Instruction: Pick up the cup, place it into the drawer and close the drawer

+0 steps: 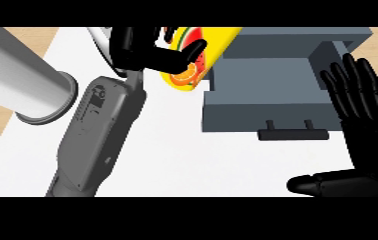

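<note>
A yellow cup (214, 43) with red and orange fruit pictures hangs tilted at the top centre, over the left wall of the open grey drawer (258, 111). My left hand (144, 51) is shut on the cup, its thumb and fingers curled round the cup's side. The drawer is pulled out toward me, its inside bare, with a dark handle (293, 133) on its front. My right hand (354, 119) rests open at the right edge, fingers up, beside the drawer's right side.
The grey cabinet body (310, 39) stands behind the drawer at the top right. A large grey cylinder (33, 86) lies at the left over the white counter (192, 159). My left forearm (100, 134) crosses the counter's left half.
</note>
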